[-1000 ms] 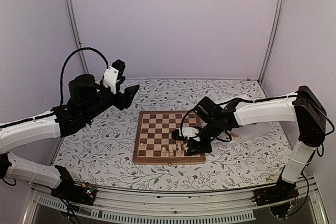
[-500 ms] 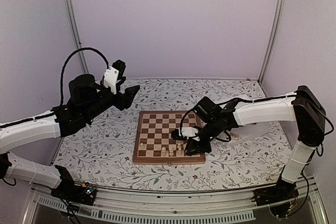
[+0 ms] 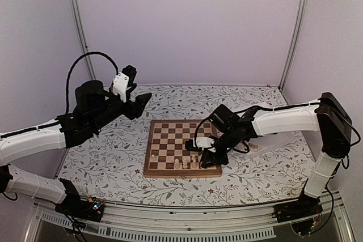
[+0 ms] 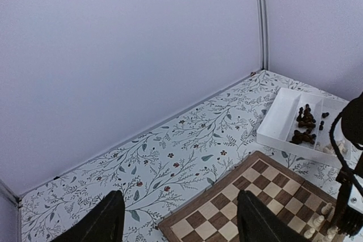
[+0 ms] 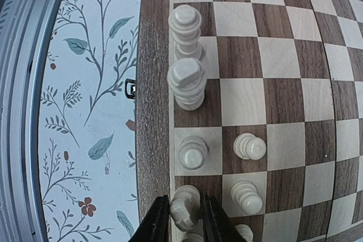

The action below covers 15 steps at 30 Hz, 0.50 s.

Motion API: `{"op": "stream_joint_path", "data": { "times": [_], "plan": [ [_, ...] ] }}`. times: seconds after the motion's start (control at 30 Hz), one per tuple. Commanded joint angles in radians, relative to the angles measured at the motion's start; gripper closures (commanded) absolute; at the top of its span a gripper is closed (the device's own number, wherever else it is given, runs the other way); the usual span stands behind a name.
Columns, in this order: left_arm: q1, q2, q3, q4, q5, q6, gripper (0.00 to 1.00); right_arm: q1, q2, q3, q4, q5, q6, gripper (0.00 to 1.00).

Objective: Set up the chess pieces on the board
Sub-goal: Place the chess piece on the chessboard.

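A: Top cam, surface & room?
B: Floral cloth (image 3: pixel 108 162), plain lilac walls (image 3: pixel 187 26) on 3 sides. The board (image 3: pixel 170 134) lies mid-cloth, a white tray right of it. R gripper (image 3: pixel 198 154) low at its near-R corner. L gripper (image 3: pixel 142 99) raised off its far-L corner.
A: L wrist?
B: Jaws wide, nothing betw. White tray (image 4: pixel 278 117) w/ dark pieces (image 4: pixel 306 124) near the board, apart.
A: R wrist?
B: Jaws narrow round a cream piece (image 5: pixel 185 205) in the board's edge row. Can't tell if pressing. Other cream pieces (image 5: pixel 186 80) upright beside.

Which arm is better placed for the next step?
Probably right. The right gripper is low at the board's near edge, fingers flanking a pale piece; the left gripper hangs open, raised off the board.
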Motion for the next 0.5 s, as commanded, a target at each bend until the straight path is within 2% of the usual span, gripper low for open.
{"op": "stream_joint_path", "data": {
  "times": [0.0, 0.17, 0.33, 0.47],
  "plan": [
    [0.013, 0.01, 0.009, -0.009, 0.008, -0.011, 0.3, 0.006, -0.009, 0.018, 0.009, 0.014, 0.01, 0.77],
    [0.013, 0.009, 0.009, -0.009, 0.013, -0.01, 0.3, 0.004, -0.023, 0.045, -0.038, 0.003, 0.01, 0.76],
    [0.012, 0.007, 0.01, -0.006, 0.04, -0.002, 0.29, -0.002, -0.134, 0.136, -0.154, 0.032, -0.025, 0.62],
    [0.012, 0.011, 0.025, -0.015, 0.092, -0.007, 0.29, -0.083, -0.256, 0.205, -0.221, 0.051, -0.054, 0.47]
  ]
}}
